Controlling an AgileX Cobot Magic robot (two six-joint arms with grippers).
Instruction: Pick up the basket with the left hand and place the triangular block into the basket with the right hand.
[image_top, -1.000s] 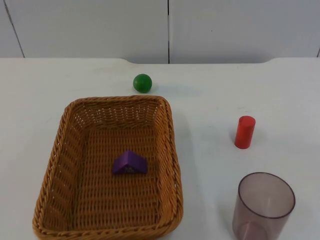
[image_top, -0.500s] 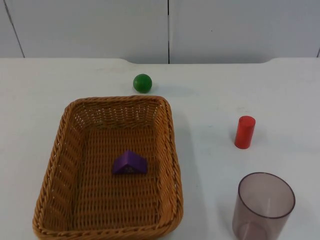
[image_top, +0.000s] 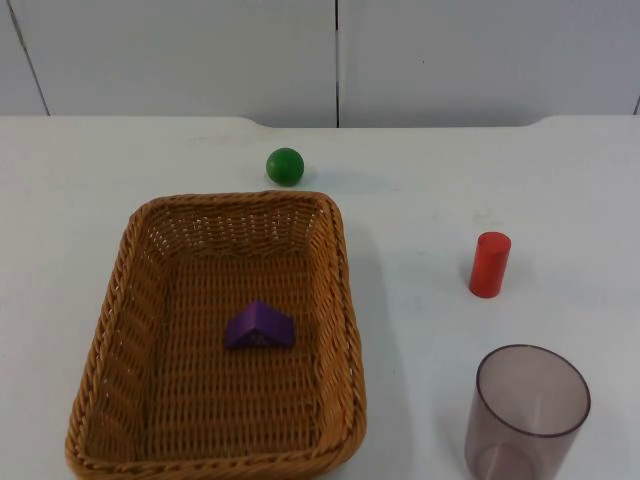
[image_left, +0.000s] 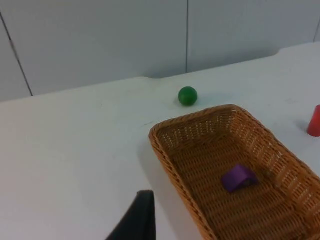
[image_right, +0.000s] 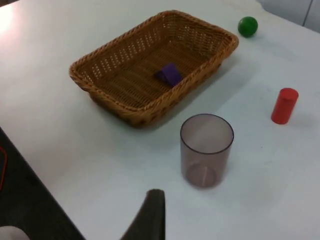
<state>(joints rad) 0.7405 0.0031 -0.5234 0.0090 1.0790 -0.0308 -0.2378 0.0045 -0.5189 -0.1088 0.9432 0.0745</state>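
A brown wicker basket stands on the white table, left of the middle. A purple triangular block lies on its floor, near the centre. The left wrist view looks onto the basket and the block from my left gripper, which is held off the table, apart from the basket's rim. My right gripper is high over the table's near edge, with the basket and the block well beyond it. Neither gripper touches anything.
A green ball rests just behind the basket. A red cylinder stands upright to the right. A see-through purple-tinted cup stands at the front right. The grey partition wall closes the table's far side.
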